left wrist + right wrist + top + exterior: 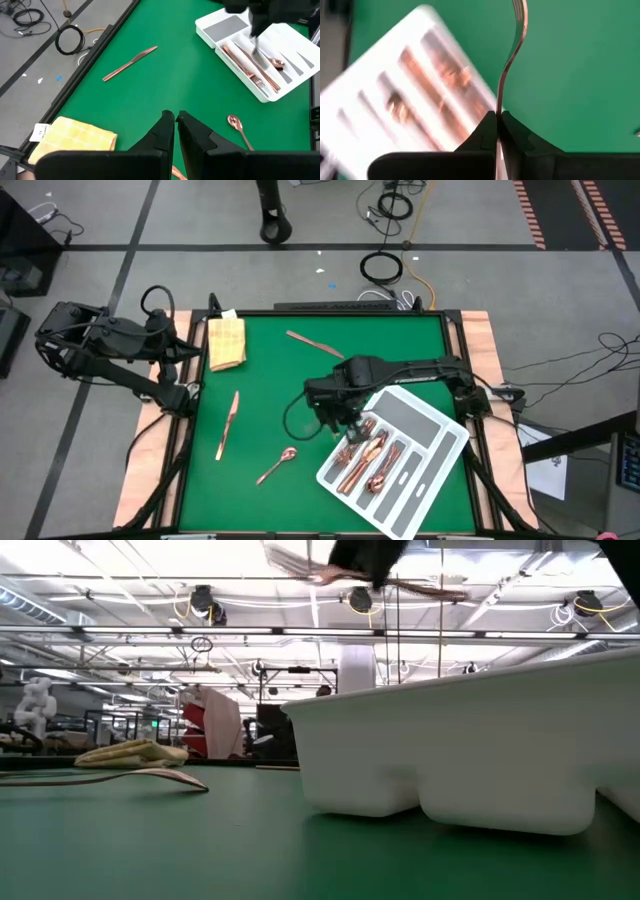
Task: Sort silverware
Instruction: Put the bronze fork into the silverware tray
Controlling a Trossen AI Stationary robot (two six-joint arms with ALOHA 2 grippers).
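My right gripper (345, 423) hangs above the left end of the white divided tray (440, 442), shut on a copper fork (512, 50) whose tines (520, 10) reach out over the green mat. In the low view the fork (430, 587) shows high above the tray's wall (460, 740). Several copper pieces lie in the tray's slots (365, 460). On the mat lie a knife (228, 423), a spoon (278, 465) and a second knife (315, 343). My left gripper (175, 120) waits shut and bare, off the table's left edge. My right gripper pinches the fork's handle (498, 107) between its two fingers, which point down from above and lie across it. The fork is lifted clear, roughly level and turned on its edge, sticking out on both sides of the fingers.
A folded yellow cloth (226, 342) lies at the mat's far left corner. The tray stands slanted in the near right part of the mat. The green mat (270, 395) between the loose pieces is bare. Cables lie on the floor beyond the far edge.
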